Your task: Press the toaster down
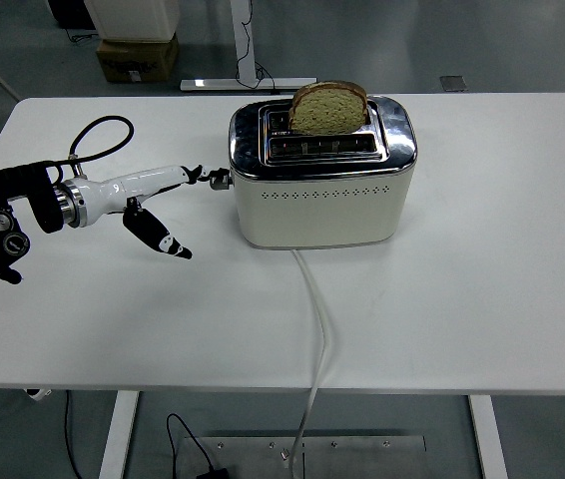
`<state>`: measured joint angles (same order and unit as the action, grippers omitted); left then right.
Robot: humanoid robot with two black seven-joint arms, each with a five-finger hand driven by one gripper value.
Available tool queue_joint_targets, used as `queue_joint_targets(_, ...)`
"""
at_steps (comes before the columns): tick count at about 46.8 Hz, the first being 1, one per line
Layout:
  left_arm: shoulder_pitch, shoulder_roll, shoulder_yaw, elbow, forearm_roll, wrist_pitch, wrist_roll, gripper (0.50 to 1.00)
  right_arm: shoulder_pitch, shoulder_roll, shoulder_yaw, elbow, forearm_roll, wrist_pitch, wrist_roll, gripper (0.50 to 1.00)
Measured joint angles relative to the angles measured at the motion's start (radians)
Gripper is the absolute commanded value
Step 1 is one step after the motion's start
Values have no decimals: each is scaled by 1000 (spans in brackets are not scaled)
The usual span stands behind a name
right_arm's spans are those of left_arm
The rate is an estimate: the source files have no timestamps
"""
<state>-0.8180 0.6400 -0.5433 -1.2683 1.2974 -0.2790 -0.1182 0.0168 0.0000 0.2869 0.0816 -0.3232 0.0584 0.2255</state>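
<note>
You see the cream toaster [320,190] standing mid-desk toward the far edge, a bread slice [329,108] upright in its far slot. Your left hand [163,195] is spread open, gripping nothing, its fingertips [207,178] at the lever knob [222,180] on the toaster's left end.

A cream metal-topped toaster [320,180] stands centre-top on the white table [482,299]. A brown bread slice [328,108] sits in its rear slot. The left hand [153,195] lies left of it.
</note>
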Motion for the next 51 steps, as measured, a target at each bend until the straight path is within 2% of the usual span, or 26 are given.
queue_joint_targets(51, 57, -13, -1, 30, -5, 36, 0, 1000, -1, 0, -1, 0, 1, 0, 0, 998)
